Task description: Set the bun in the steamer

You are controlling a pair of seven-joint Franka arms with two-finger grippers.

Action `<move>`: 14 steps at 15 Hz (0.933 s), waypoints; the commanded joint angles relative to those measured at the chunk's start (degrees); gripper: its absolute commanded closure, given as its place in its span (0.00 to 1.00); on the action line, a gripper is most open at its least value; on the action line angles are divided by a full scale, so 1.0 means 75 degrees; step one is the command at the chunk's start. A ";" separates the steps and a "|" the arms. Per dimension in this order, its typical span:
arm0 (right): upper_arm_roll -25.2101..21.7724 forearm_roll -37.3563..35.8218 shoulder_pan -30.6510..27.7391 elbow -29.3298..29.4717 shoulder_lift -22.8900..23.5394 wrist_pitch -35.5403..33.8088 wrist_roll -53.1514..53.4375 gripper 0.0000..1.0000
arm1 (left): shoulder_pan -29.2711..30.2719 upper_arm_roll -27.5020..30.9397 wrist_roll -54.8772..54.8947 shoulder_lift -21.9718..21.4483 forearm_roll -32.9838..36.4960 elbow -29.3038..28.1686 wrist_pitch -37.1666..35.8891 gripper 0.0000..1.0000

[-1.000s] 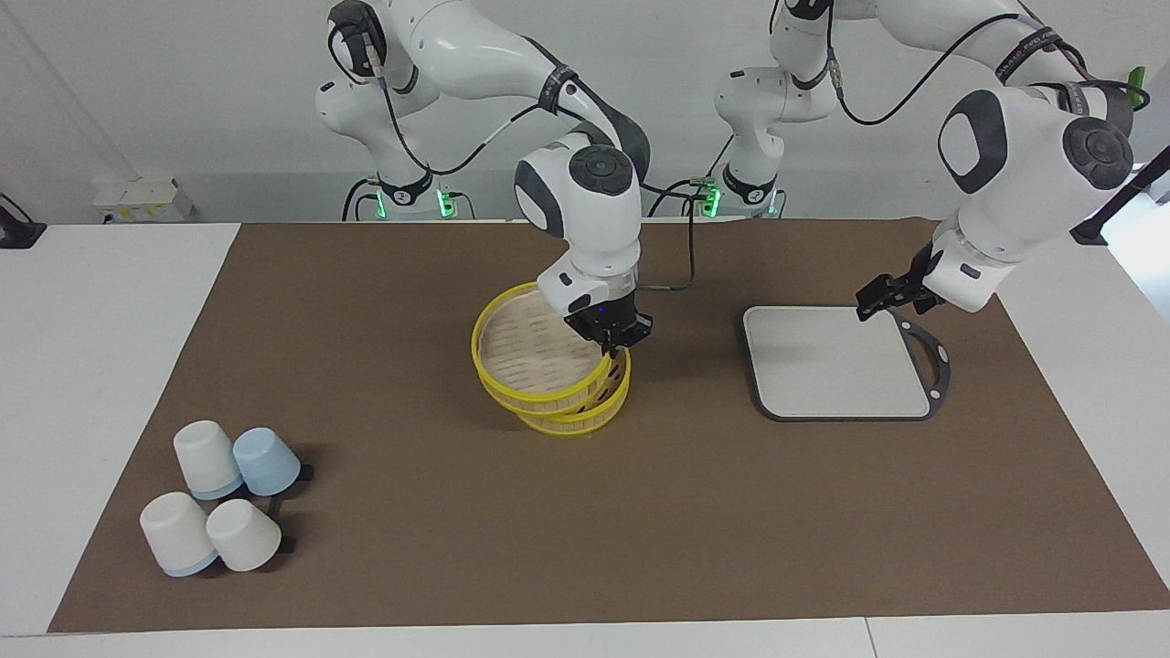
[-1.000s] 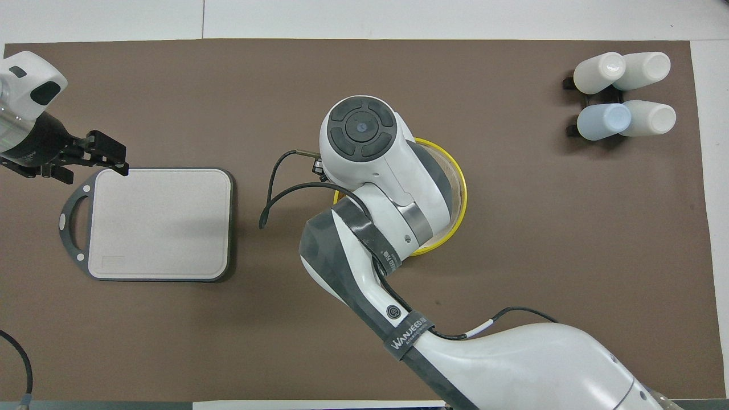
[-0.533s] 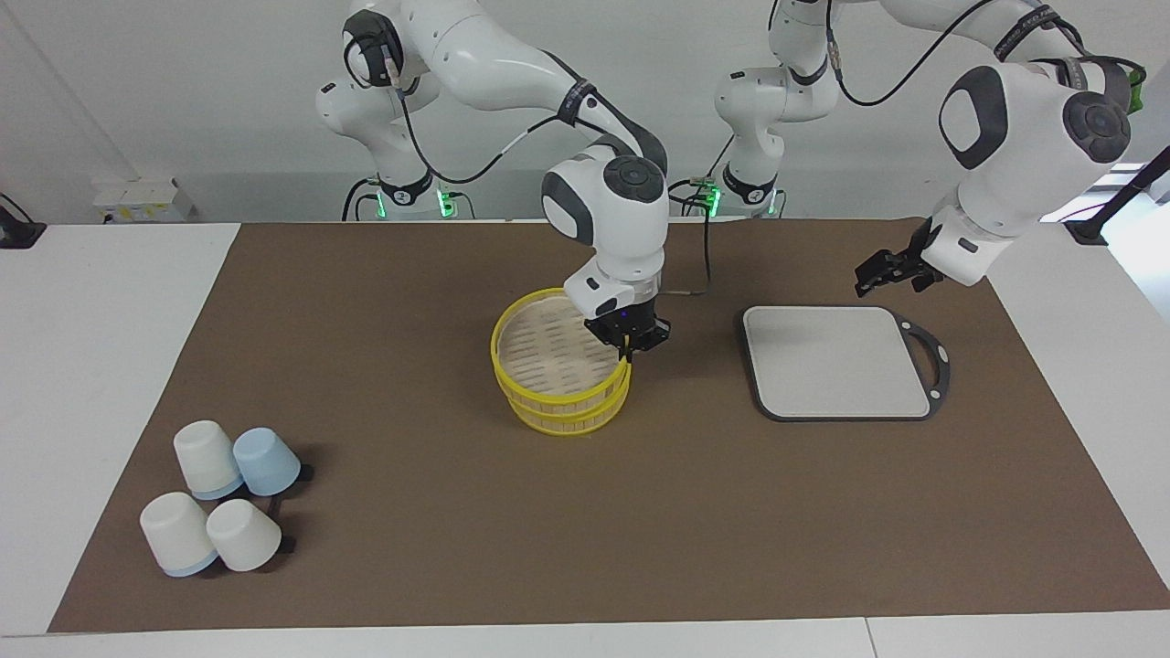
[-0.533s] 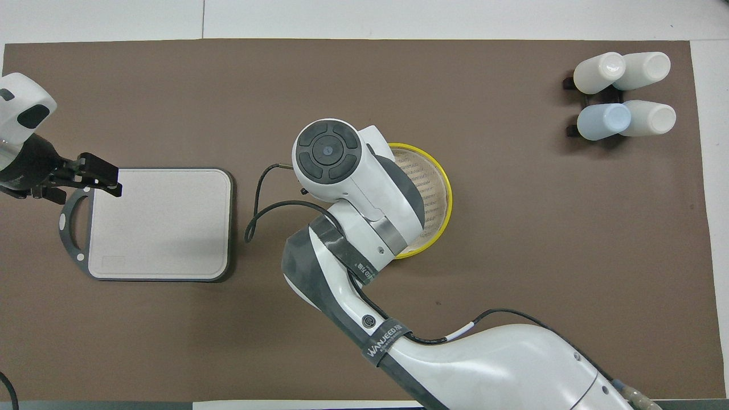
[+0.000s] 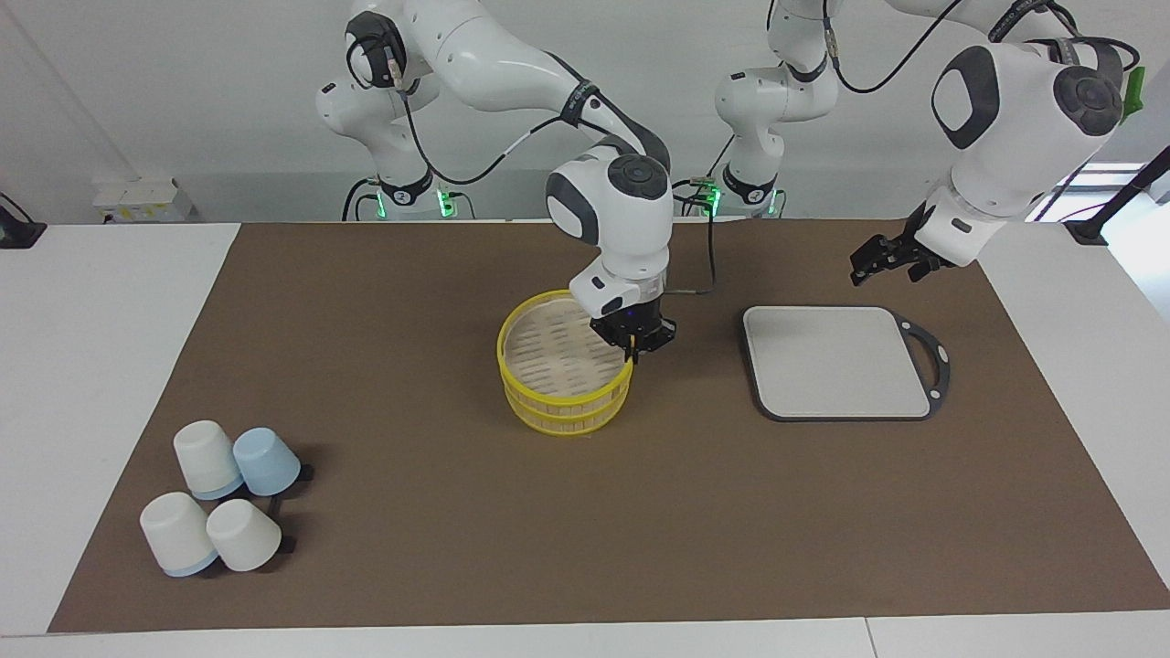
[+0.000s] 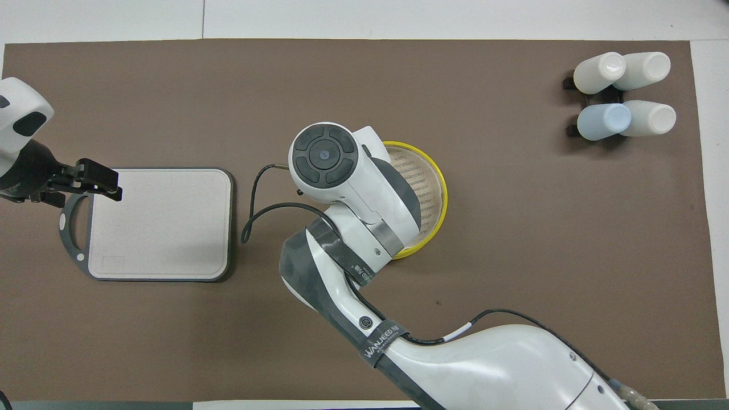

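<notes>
Steamer [image 5: 564, 376] seen mid-mat [image 5: 457, 548] on bench [image 5: 91, 366], lid [image 5: 558, 352] set on top. Right tool [image 5: 632, 349] clamped shut on lid rim, at steamer's side toward board [image 5: 836, 361]. Left tool [image 5: 877, 260], fingers spread, held empty over board's handle end. Bun not visible. Cups [image 5: 219, 507] clustered well apart from steamer, toward right arm's end.
</notes>
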 commanded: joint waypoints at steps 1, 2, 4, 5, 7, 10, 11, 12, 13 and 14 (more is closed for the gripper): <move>-0.0014 -0.0167 -0.0030 -0.0215 0.0058 0.0455 0.0133 0.99 | 0.0152 -0.0112 0.0360 -0.0561 0.0147 -0.0603 0.0144 0.00; -0.0014 -0.0167 -0.0030 -0.0250 0.0035 0.0456 0.0110 0.54 | 0.0152 -0.0112 0.0361 -0.0585 0.0147 -0.0639 0.0145 0.00; -0.0014 -0.0178 0.0005 -0.0379 -0.0047 0.0340 0.0098 0.00 | 0.0140 -0.0112 0.0361 -0.0597 0.0147 -0.0640 0.0110 0.00; -0.0014 -0.0178 0.0017 -0.0356 -0.0048 0.0223 0.0098 0.00 | 0.0140 -0.0112 0.0361 -0.0632 0.0147 -0.0675 0.0121 0.00; -0.0026 -0.0178 -0.0006 -0.0274 -0.0106 0.0069 0.0063 0.00 | 0.0152 -0.0112 0.0373 -0.0597 0.0147 -0.0652 0.0471 0.00; -0.0014 -0.0178 -0.0054 -0.0251 -0.0281 0.0023 0.0040 0.00 | 0.0140 -0.0112 0.0291 -0.0504 0.0135 -0.0547 0.0766 0.00; -0.0014 -0.0167 -0.0088 -0.0251 -0.0398 -0.0094 0.0028 0.00 | 0.0140 -0.0112 0.0279 -0.0503 0.0135 -0.0523 0.0789 0.00; -0.0026 -0.0155 -0.0135 -0.0239 -0.0538 -0.0234 -0.0053 0.00 | 0.0140 -0.0112 0.0302 -0.0503 0.0147 -0.0534 0.0789 0.00; -0.0026 -0.0097 -0.0240 -0.0239 -0.0749 -0.0444 -0.0344 0.00 | 0.0117 -0.0112 0.0314 -0.0503 0.0147 -0.0557 0.0778 0.00; -0.0026 -0.0050 -0.0369 -0.0239 -0.0936 -0.0655 -0.0707 0.00 | 0.0094 -0.0112 0.0303 -0.0492 0.0147 -0.0535 0.0778 0.00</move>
